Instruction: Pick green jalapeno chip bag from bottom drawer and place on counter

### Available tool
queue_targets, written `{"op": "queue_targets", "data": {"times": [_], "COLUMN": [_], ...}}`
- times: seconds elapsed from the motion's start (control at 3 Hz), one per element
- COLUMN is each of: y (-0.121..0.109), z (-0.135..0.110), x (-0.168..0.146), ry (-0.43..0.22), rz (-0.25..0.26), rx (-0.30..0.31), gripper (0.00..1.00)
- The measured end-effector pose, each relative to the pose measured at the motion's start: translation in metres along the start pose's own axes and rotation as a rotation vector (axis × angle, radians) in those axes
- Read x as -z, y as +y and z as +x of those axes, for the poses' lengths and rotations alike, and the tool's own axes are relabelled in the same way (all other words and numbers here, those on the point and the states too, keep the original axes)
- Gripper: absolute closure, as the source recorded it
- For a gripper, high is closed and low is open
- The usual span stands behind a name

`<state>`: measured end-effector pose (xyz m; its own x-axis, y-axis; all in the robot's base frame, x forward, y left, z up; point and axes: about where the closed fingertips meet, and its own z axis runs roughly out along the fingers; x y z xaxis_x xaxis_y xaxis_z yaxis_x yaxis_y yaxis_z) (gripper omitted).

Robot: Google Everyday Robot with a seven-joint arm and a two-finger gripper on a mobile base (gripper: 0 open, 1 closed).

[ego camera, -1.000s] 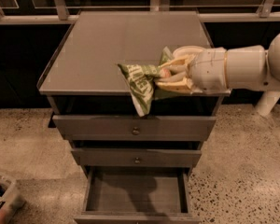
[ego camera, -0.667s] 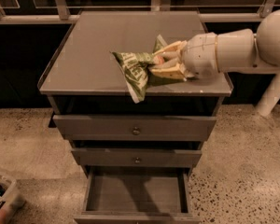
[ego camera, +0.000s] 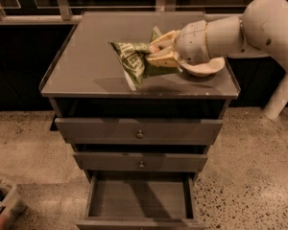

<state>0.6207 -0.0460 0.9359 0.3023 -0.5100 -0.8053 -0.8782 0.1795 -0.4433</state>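
Observation:
My gripper (ego camera: 159, 52) comes in from the right and is shut on the green jalapeno chip bag (ego camera: 132, 59). The bag is crumpled, green with pale lettering, and hangs to the left of the fingers just above the counter (ego camera: 86, 63), casting a shadow on it. The bottom drawer (ego camera: 139, 199) is pulled out at the foot of the cabinet, and its flat grey interior holds nothing that I can see.
A pale bowl (ego camera: 205, 68) sits on the counter's right side, partly behind my wrist. Two wider drawers with round knobs (ego camera: 140, 134) are above the open one. A bin with cans (ego camera: 2, 202) stands on the speckled floor at lower left.
My gripper has carried the bag up and further back over the counter, toward its middle. The bag stays gripped.

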Motion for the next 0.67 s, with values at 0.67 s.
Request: {"op": "queue_targets", "data": {"times": [0.67], "y": [-0.021], "z": [0.027], "x": [-0.029], "ry": [0.066], "rz": [0.021], "rx": [-0.039], "gripper": [1.0]}}
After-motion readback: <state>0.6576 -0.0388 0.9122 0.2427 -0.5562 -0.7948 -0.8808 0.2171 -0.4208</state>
